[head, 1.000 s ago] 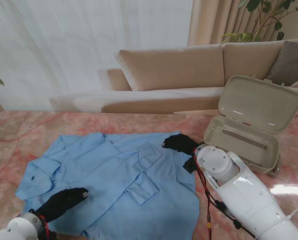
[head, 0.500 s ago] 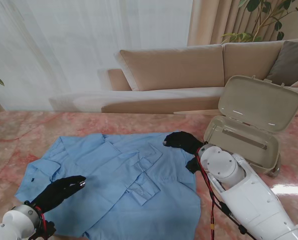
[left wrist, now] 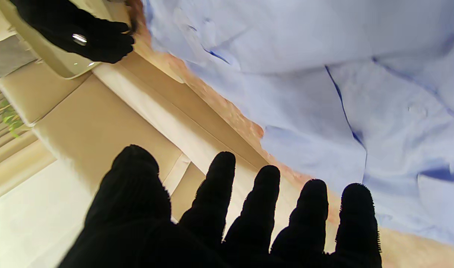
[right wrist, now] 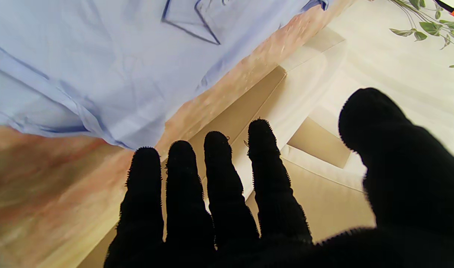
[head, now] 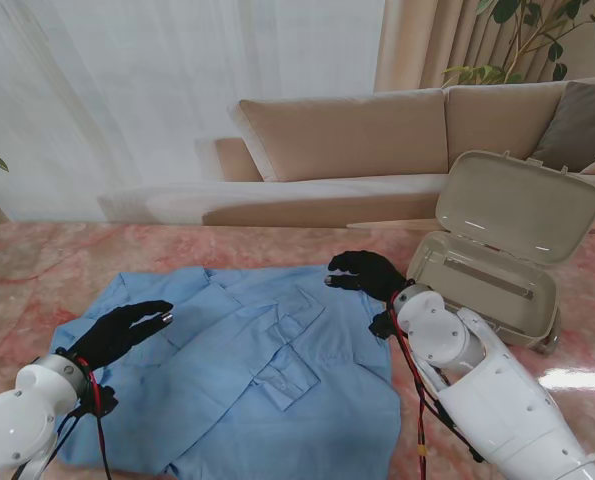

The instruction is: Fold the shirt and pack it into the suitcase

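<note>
Shirt: Now the blue shirt (head: 242, 365) lies spread on the bench (head: 17, 270), partly folded, with a sleeve and cuff doubled across its middle; it covers the near-left part of the marble top, close beside the open suitcase.
Suitcase: my beige suitcase (head: 497, 275) stands on the far right of the bench, lid up, nothing visible inside.
Step in hand: I judge the folding is only part done; both my hands are off the cloth, so I am between one fold and the next grasp. Packing has not begun.
Next move: it calls for bringing the fingers down onto the shirt's left and far-right edges together, pinching only the top layers wanted, so the fold lands square.
Left hand: my left hand (head: 122, 332) hovers over the shirt's left shoulder area, fingers (left wrist: 266, 201) straight and spread apart, holding nothing.
Right hand: my right hand (head: 362, 275) hangs above the shirt's far-right corner, between shirt and suitcase, fingers (right wrist: 215, 178) extended side by side, thumb wide, gripping nothing.
Beyond: a tan sofa (head: 377, 135) stands behind the bench.
</note>
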Motion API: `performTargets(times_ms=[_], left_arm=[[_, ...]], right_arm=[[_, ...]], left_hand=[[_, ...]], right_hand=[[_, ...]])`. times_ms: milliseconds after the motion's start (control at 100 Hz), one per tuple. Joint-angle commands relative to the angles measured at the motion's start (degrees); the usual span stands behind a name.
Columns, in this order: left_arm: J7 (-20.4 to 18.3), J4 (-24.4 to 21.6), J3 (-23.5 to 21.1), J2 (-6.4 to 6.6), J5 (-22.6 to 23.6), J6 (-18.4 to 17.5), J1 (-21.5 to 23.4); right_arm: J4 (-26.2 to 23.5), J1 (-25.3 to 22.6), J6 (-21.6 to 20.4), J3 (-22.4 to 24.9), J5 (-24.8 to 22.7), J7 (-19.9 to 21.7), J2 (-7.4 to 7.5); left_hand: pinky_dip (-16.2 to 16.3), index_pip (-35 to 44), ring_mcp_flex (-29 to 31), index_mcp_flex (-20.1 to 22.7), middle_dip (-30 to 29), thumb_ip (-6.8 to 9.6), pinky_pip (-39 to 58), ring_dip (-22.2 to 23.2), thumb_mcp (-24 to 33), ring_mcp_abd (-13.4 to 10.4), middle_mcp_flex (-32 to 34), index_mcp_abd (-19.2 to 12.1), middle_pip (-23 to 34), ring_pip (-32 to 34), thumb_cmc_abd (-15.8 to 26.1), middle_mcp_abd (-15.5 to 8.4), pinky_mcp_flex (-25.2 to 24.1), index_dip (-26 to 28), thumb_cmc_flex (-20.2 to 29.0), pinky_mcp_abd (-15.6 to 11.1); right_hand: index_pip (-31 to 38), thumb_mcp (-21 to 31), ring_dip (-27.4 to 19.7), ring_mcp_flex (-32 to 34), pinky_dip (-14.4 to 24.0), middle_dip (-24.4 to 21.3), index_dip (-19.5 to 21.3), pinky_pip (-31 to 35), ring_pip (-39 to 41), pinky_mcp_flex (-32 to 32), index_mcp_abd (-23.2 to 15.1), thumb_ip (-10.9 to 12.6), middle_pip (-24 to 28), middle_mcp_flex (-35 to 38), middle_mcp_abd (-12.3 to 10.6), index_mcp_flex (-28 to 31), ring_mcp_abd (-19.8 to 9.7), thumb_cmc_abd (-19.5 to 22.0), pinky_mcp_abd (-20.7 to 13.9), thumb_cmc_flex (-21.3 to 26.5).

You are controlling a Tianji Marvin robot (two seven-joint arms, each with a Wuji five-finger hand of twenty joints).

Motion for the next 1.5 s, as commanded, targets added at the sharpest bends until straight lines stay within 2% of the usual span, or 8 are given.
performTargets(times_ms=[0,370,390,420,490,530,570,1490], left_arm=[[-0.8,1.8,0.2,0.56,1.2,0.1,-2.5],[-5.0,13.8,4.3,2.24,10.2,-2.8,-15.8],[-5.1,14.3,4.4,2.28,10.4,-2.8,-16.2],[-5.3,14.9,4.7,2.37,10.8,-3.0,-16.9],[-5.6,16.5,5.2,2.53,12.0,-3.5,-18.3],[-6.0,17.1,5.5,2.68,12.6,-3.7,-19.0],[-6.4,17.9,5.8,2.79,13.0,-4.0,-19.7],[-5.0,40.7,16.6,4.0,21.8,-12.1,-37.2]], right_arm=[[1.4,1.3,-0.6,-0.5,-1.1,0.6,-0.7],[6.6,7.1,-1.6,-5.0,-5.2,-2.2,-1.39],[6.9,7.4,-1.6,-5.2,-5.3,-2.2,-1.43],[7.3,7.8,-1.6,-5.6,-5.3,-2.3,-1.49],[8.5,8.9,-1.6,-6.6,-5.6,-2.4,-1.63],[9.3,9.5,-1.6,-7.2,-5.6,-2.5,-1.72],[10.0,10.2,-1.6,-7.8,-5.7,-2.5,-1.83],[23.0,19.4,-1.2,-16.8,-4.5,-3.4,-4.18]], left_hand=[[-0.9,-0.4,0.3,-1.0,0.3,-1.59,0.0,-0.3,-2.1,-0.3,-0.3,-1.2,0.3,0.3,-0.1,-0.2,-0.8,0.2,2.4,-1.2],[-1.6,-0.6,-0.5,-3.5,0.6,-1.47,-0.8,-0.5,-1.8,-1.4,-2.2,-1.3,1.7,0.5,-2.4,-0.8,-0.4,0.0,4.5,-3.4],[-1.6,-0.6,-0.6,-3.6,0.6,-1.47,-0.8,-0.5,-1.8,-1.4,-2.4,-1.3,1.8,0.5,-2.4,-0.8,-0.4,0.0,4.6,-3.4],[-1.6,-0.6,-0.7,-3.9,0.7,-1.48,-0.9,-0.5,-1.8,-1.5,-2.5,-1.3,1.9,0.5,-2.5,-0.8,-0.4,0.0,4.8,-3.6],[-1.7,-0.5,-0.9,-4.2,0.7,-1.51,-1.0,-0.4,-1.8,-1.6,-2.8,-1.3,2.3,0.6,-3.0,-1.0,-0.3,0.0,5.2,-4.0],[-1.9,-0.5,-1.4,-4.5,0.6,-1.53,-1.3,-0.5,-1.8,-1.8,-3.2,-1.4,2.4,0.4,-3.2,-1.1,-0.5,0.0,5.4,-4.1],[-2.1,-0.4,-1.5,-4.7,0.6,-1.53,-1.6,-0.6,-1.7,-1.9,-3.4,-1.3,2.5,0.4,-3.6,-1.1,-0.5,0.0,5.8,-4.3],[-4.4,-0.8,-5.8,-10.7,-0.2,-1.67,-10.6,-1.5,-1.6,-4.7,-9.4,-3.4,4.3,-0.1,-5.9,-2.1,0.1,-1.2,8.1,-8.1]], right_hand=[[-0.2,1.9,0.8,0.4,1.2,0.7,0.5,1.1,1.0,0.1,-0.4,1.4,1.0,-2.2,-1.1,-1.2,-2.2,-2.1,-2.1,-1.2],[0.0,6.0,-0.2,-2.0,-4.7,-0.6,0.8,11.7,3.6,-4.6,0.0,0.5,4.2,-5.4,-1.3,-3.4,-3.5,-5.5,-4.1,-2.3],[0.0,6.0,-0.2,-2.2,1.6,-0.6,0.8,19.5,3.5,4.3,-0.1,0.5,4.2,-5.6,-1.3,-3.5,-3.6,-5.6,-13.1,-2.3],[0.1,6.1,-0.4,-2.8,2.7,-0.6,0.8,20.8,3.2,22.5,0.0,0.5,4.2,-5.8,-1.3,-3.7,-3.8,-5.6,-39.6,-2.2],[0.0,6.0,-0.7,-3.7,3.4,-0.6,0.7,18.0,2.7,22.8,-0.1,0.4,4.0,-6.3,-1.5,-4.1,-4.3,-5.7,-46.4,-2.4],[-0.1,6.0,-1.1,-4.5,-0.2,-0.7,0.7,1.3,2.3,-0.7,0.0,0.5,3.9,-6.8,-1.5,-4.4,-4.5,-5.8,-12.4,-2.2],[-0.1,6.0,-1.3,-5.2,-1.3,-0.7,0.7,-2.3,2.0,-3.5,0.0,0.5,3.9,-7.2,-1.5,-4.6,-4.6,-5.8,-4.5,-2.2],[-0.5,5.1,-3.4,-14.7,-0.7,-0.7,0.9,-6.6,0.6,-10.1,-0.2,0.3,4.7,-13.4,-2.9,-8.3,-8.1,-5.7,-8.6,-2.7]])
